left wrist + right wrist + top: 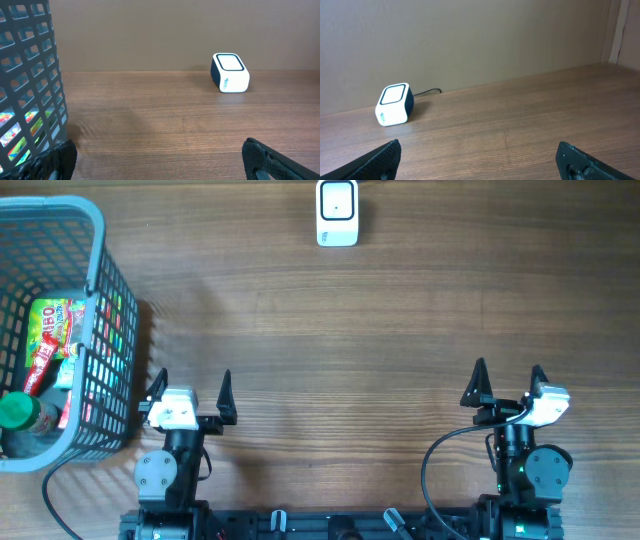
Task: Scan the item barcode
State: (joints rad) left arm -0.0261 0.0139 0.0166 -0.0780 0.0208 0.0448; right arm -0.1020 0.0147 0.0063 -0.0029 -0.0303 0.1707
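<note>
Left gripper (192, 380): I see its jaws spread wide, with nothing between them. It touches nothing and stands near the basket.
Right gripper (509, 375): it is released in the same way, wide apart and holding nothing. In the right wrist view, only bare wood lies between its fingers (384, 159).
Items: a colourful candy packet (55, 325) and a bottle with a green cap (18, 412) lie inside the grey basket (95, 240), at the left side of the table. I cannot see any barcode on them.
Scanner (337, 212): a small white box with a dark side. It sits at the far edge of the table, well apart from both grippers. Its cable (427, 92) runs along the wall.
Table (330, 320): brown wood with visible grain.
Room: a plain brown wall (470, 40) stands just behind the table.
</note>
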